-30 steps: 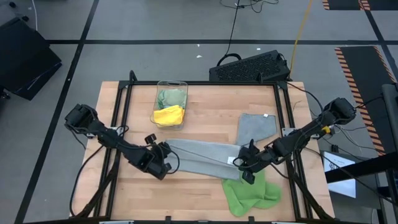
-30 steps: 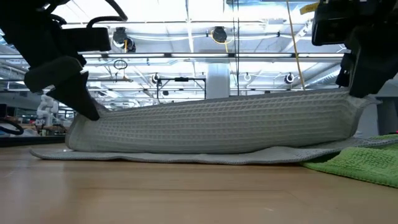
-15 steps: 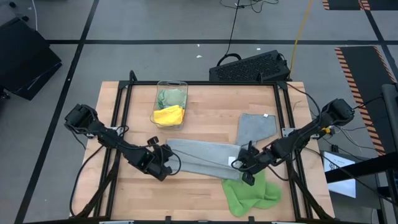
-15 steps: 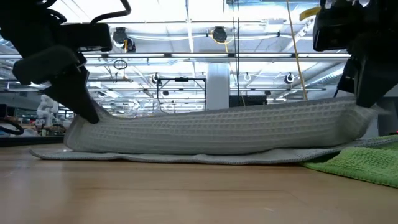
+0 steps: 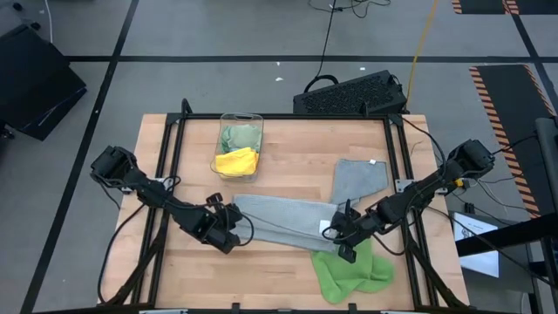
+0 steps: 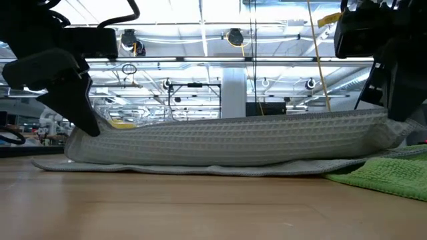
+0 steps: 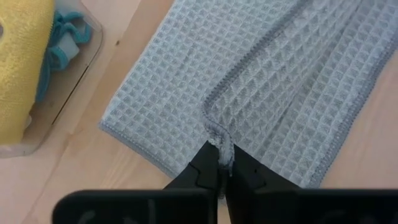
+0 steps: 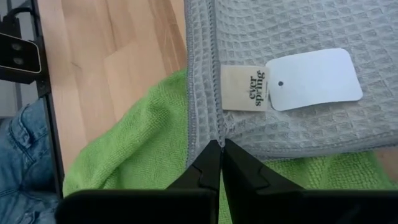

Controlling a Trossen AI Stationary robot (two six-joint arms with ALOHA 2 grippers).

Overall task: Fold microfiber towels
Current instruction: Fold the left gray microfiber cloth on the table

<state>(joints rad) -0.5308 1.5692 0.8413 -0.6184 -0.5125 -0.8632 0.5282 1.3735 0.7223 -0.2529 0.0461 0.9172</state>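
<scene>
Grey waffle-weave cloth fills the middle of what we see: the grey towel [image 5: 283,222] lies stretched across the near half of the wooden table [image 5: 296,170], doubled over on itself lengthwise. In the low view it reads as a long, puffed roll with a flat layer under it, raised a little at both ends. Its weave is a grid of small squares with a stitched hem along each edge, and near the right end we see a cream label and a white paper tag [image 8: 314,78].

The left gripper [image 5: 228,228] is clamped tight on the towel's left end; in its wrist view we see a pinched fold of hem standing up between the 2 dark fingers. The right gripper [image 5: 343,234] is likewise closed, pinching the hem at the towel's right end, just beside the labels.

Under that right end lies the bright green towel [image 5: 350,270], a fuzzier terry cloth, bunched at the table's near right corner and touching the grey one. A second grey towel [image 5: 359,179] lies flat farther back on the right, with a small white tag at its far corner. In the clear plastic bin [image 5: 240,144] at the far left we see the yellow towel [image 5: 237,160] crumpled in front of a pale green one [image 5: 240,135].
</scene>
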